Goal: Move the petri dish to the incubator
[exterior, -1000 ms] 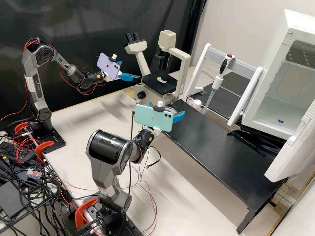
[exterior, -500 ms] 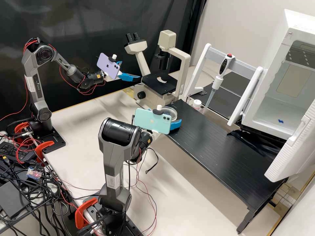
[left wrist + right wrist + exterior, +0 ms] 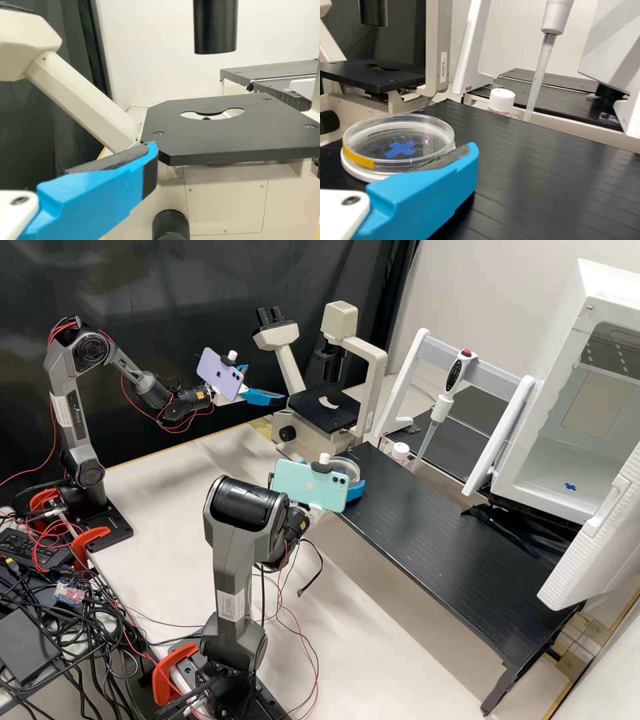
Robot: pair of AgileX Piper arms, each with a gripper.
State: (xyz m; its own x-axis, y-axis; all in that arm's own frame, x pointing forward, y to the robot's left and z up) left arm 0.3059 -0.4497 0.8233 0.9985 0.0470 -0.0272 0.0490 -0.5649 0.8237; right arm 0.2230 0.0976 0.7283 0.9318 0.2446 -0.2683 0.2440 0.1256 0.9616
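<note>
The right gripper [image 3: 341, 475] is closed about the petri dish [image 3: 376, 146], its visible pad against the dish wall; the green phone [image 3: 310, 485] hides part of both in the high view, and the opposite side of the hold is masked in the right wrist view, so how firmly it grips cannot be told. The dish is at the end of the black stand [image 3: 453, 553] by the microscope [image 3: 369, 400], near the stand's corner; whether its underside touches the surface is unclear. A blue cross [image 3: 400, 148] and a yellow strip [image 3: 357, 157] show on the clear dish, partly under glare. The left gripper [image 3: 265, 383] is open beside the microscope, one finger partly behind the purple phone [image 3: 220, 375]; the left wrist view cuts off the microscope's eyepiece end and lamp arm. Beyond the stand's far long edge, the lower part of a white-capped bottle [image 3: 501, 99] and the tip of the pipette [image 3: 540, 65] are hidden. The incubator [image 3: 560, 353] is open, its top and door [image 3: 600, 540] cropped by the high view's right edge.
</note>
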